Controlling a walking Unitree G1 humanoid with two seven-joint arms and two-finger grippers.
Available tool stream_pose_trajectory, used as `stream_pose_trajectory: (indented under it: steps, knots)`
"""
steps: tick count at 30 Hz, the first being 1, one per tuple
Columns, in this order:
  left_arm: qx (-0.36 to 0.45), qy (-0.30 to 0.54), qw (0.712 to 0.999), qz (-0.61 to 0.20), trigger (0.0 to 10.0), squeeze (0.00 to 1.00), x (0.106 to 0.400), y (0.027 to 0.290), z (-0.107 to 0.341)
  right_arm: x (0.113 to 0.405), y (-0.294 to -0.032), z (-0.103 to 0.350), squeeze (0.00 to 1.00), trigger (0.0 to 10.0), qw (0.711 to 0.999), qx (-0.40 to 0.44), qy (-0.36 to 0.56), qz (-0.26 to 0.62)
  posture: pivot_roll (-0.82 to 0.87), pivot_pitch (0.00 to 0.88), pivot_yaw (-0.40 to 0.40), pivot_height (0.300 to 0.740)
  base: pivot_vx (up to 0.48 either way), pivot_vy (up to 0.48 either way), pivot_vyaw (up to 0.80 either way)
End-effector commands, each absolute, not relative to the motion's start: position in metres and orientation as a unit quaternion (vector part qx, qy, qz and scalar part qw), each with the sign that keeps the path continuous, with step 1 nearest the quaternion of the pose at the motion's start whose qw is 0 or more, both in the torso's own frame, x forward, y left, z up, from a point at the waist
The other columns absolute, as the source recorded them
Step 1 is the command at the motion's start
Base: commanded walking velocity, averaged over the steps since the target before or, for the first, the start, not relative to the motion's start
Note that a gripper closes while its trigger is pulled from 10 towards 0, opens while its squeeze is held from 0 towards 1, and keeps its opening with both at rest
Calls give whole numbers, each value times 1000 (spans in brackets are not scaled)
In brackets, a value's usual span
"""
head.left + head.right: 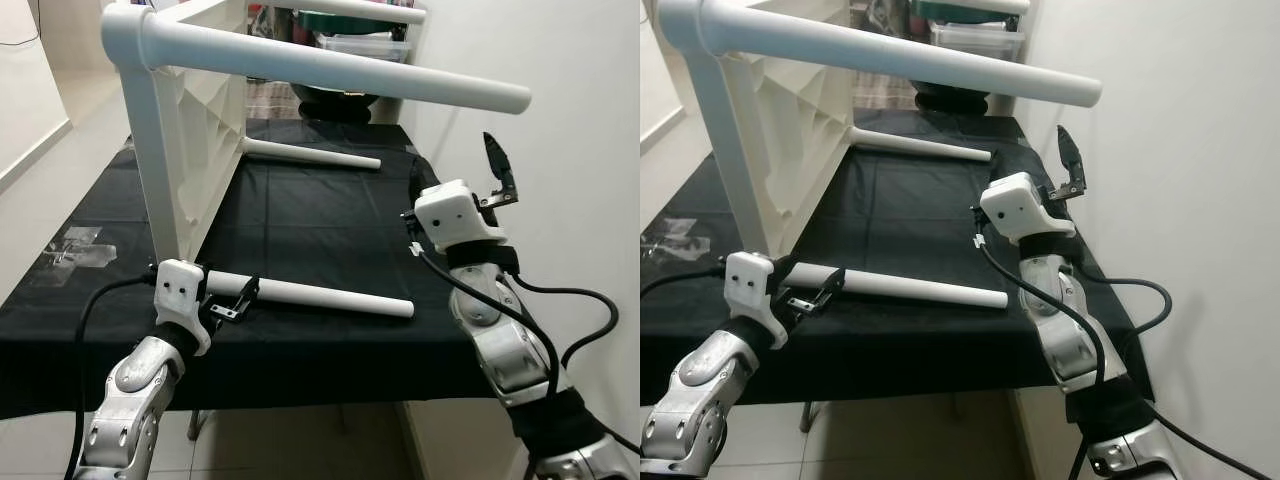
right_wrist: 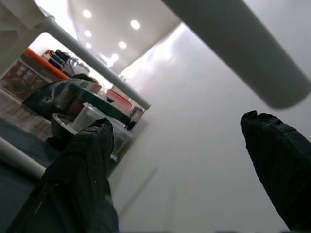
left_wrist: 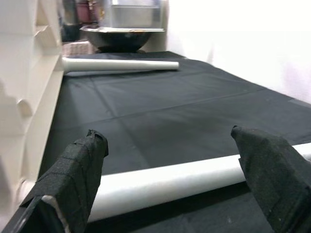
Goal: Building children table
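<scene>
The white children's table top point(image 1: 190, 120) stands on its edge on a black-covered table point(image 1: 330, 215). Three attached white legs stick out sideways, the nearer one point(image 1: 340, 68) overhead and two point(image 1: 360, 10) farther back. One loose white leg point(image 1: 330, 298) lies near the front edge. My left gripper point(image 1: 238, 296) is open at the near leg's left end, and that leg point(image 3: 165, 177) runs across between its fingers point(image 3: 77, 170). Near the wall my right gripper point(image 1: 498, 165) points upward, open and holding nothing, just below the free end of the attached leg point(image 2: 243, 43).
A dark bowl point(image 1: 335, 100) and clear plastic containers point(image 1: 365, 45) stand at the table's far end. A white wall point(image 1: 560, 150) runs close along the right side. Clear tape point(image 1: 80, 250) is stuck on the cloth at the left. Tiled floor point(image 1: 60, 130) lies to the left.
</scene>
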State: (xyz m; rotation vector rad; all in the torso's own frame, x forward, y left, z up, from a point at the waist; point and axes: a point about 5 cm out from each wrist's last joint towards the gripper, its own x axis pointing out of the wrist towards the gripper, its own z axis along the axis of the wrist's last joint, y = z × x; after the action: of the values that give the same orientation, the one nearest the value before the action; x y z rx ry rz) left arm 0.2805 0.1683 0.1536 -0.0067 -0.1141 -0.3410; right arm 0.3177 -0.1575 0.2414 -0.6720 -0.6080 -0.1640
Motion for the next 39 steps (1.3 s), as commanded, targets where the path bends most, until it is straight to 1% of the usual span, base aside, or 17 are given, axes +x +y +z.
stream_pose_trajectory:
  steps: [1, 3, 5, 6, 8, 9, 10, 11, 12, 13, 14, 15, 16, 25, 35, 38, 39]
  knots:
    - [-8, -44, 983, -180, 10000, 0, 280, 163, 149, 318, -159, 234, 0, 10000, 904, -317, -278, -69, 34, 0, -87, 740, 0, 0, 0]
    - [-10, -44, 983, -179, 10000, 0, 279, 161, 148, 318, -157, 231, 0, 10000, 907, -313, -273, -64, 34, 0, -88, 740, 0, 0, 0]
    - [-23, -45, 984, -172, 10000, 0, 275, 157, 145, 318, -148, 220, 0, 10000, 915, -314, -250, -27, 35, 0, -90, 740, 0, 0, 0]
    - [-23, -45, 984, -172, 10000, 0, 275, 157, 145, 318, -148, 220, 0, 10000, 915, -314, -250, -27, 35, 0, -90, 740, 0, 0, 0]
    - [-35, -41, 987, -153, 10000, 0, 272, 158, 141, 320, -138, 202, 0, 10000, 946, -260, -191, 25, 45, 0, -105, 740, 0, 0, 0]
    - [-38, -38, 988, -147, 10000, 0, 272, 159, 139, 321, -135, 195, 0, 10000, 955, -241, -168, 42, 45, 0, -105, 740, 0, 0, 0]
    - [-38, -38, 988, -147, 10000, 0, 272, 159, 139, 321, -135, 195, 0, 10000, 955, -241, -168, 42, 45, 0, -105, 740, 0, 0, 0]
    - [-40, -35, 989, -141, 10000, 0, 271, 160, 138, 323, -132, 181, 0, 10000, 970, -206, -113, 64, 48, 0, -107, 740, 0, 0, 0]
    - [-41, -35, 989, -139, 10000, 0, 271, 162, 137, 327, -131, 167, 0, 10000, 991, -111, -41, 64, 49, 0, -109, 740, 244, 0, 0]
    - [-42, -35, 989, -138, 10000, 0, 270, 162, 137, 328, -129, 158, 0, 10000, 997, -39, 5, 67, 49, 0, -109, 740, 244, 0, 0]
    - [-42, -35, 989, -138, 10000, 0, 270, 162, 137, 328, -129, 158, 0, 10000, 997, -39, 5, 67, 49, 0, -109, 740, 244, 0, 0]
    - [-44, -35, 989, -137, 10000, 0, 270, 164, 137, 329, -126, 149, 0, 10000, 996, 30, 49, 69, 49, 0, -109, 740, 244, 0, 0]
    - [-44, -36, 989, -138, 10000, 0, 270, 164, 137, 331, -125, 145, 0, 10000, 994, 61, 65, 64, 55, 0, -111, 740, 244, 0, 0]
    - [-43, -40, 986, -154, 10000, 0, 267, 165, 139, 334, -126, 150, 0, 10000, 998, 31, 32, 48, 60, 0, -109, 740, 245, 0, 0]
    - [-45, -36, 985, -161, 10000, 0, 266, 164, 138, 336, -132, 158, 0, 10000, 998, 35, 30, 37, 54, 0, -104, 740, 244, 0, 0]
    - [-45, -33, 985, -162, 10000, 0, 266, 164, 138, 336, -133, 160, 0, 10000, 999, 31, 23, 29, 54, 0, -104, 740, 0, 0, 0]
    - [-46, -35, 986, -158, 10000, 0, 265, 163, 138, 336, -135, 163, 0, 10000, 1000, 14, 10, 25, 54, 0, -106, 740, 0, 0, 0]
